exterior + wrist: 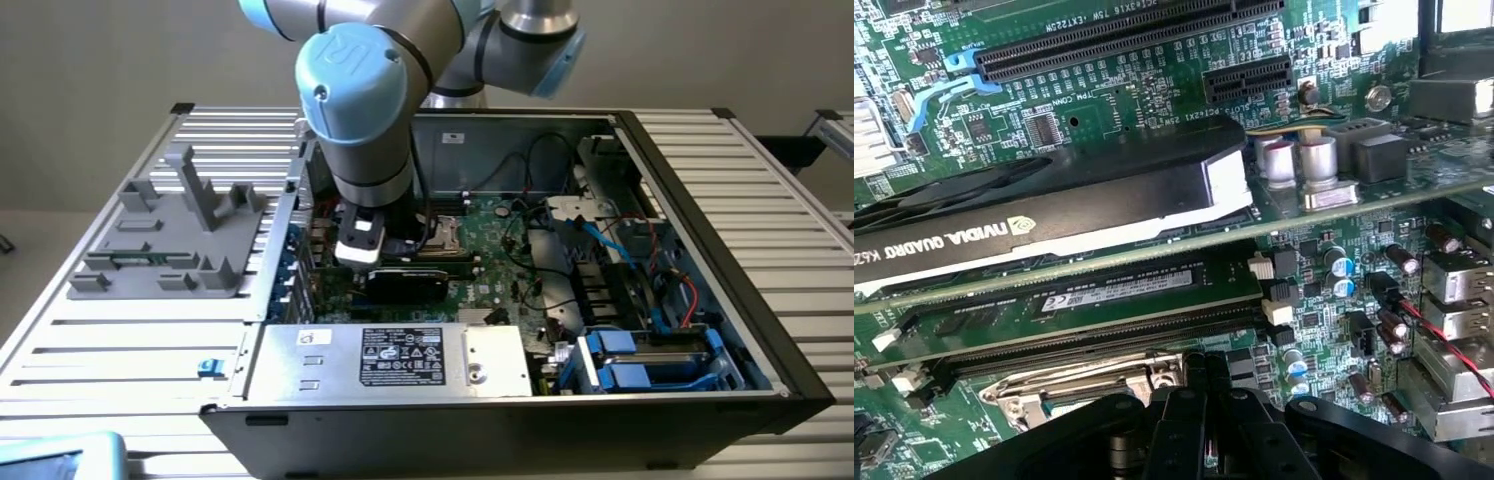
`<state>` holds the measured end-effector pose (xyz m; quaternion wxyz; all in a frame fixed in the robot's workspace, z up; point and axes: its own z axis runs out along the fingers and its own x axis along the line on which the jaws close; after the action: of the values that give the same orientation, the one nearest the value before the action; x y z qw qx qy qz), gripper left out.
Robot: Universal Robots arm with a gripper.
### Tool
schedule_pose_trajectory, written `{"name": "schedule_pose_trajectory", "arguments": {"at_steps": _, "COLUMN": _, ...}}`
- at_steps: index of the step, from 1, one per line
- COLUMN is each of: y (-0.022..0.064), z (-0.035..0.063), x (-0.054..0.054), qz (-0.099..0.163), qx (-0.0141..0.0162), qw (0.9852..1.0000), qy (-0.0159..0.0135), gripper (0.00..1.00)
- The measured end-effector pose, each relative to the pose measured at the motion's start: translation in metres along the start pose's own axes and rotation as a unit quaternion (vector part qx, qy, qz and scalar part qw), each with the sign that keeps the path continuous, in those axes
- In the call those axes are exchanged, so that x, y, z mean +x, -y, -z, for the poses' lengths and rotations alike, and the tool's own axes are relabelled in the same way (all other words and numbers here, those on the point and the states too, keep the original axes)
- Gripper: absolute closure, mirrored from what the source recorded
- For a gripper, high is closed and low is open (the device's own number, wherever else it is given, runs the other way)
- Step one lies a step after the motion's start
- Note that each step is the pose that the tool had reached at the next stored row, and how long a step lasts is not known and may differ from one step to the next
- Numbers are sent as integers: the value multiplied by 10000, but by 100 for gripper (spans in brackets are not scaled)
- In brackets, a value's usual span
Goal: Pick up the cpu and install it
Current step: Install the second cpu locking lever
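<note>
The robot arm's black gripper (pixel 1199 425) hung inside the open black computer case (pixel 747 300), its fingers pressed together, low over the green motherboard (pixel 501 270). The small silver-topped cpu could not be made out; whether the gripper pinched it could not be told. At the gripper's tip sat the metal-framed socket (pixel 1084 385); the black graphics card (pixel 407 282) lay at 6 o'clock from the socket in the exterior view. The case rested on a ribbed aluminium table (pixel 120 350).

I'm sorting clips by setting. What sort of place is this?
Probably a robotics lab bench for PC assembly: an open computer case lies on an aluminium-profile table, a grey fixture block stands beside it, and the arm's tool hangs above the motherboard.
</note>
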<state>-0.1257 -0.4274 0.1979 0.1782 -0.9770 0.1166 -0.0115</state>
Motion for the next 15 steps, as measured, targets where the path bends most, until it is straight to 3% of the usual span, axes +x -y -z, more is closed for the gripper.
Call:
{"name": "schedule_pose_trajectory", "arguments": {"at_steps": 4, "y": 40, "z": 106, "x": -4, "qz": -3, "qx": -1, "qw": 10000, "qy": 5, "gripper": 89}}
{"name": "schedule_pose_trajectory", "arguments": {"at_steps": 15, "y": 221, "z": 539, "x": 62, "qz": -4, "qx": -6, "qw": 10000, "qy": 9, "gripper": 89}}
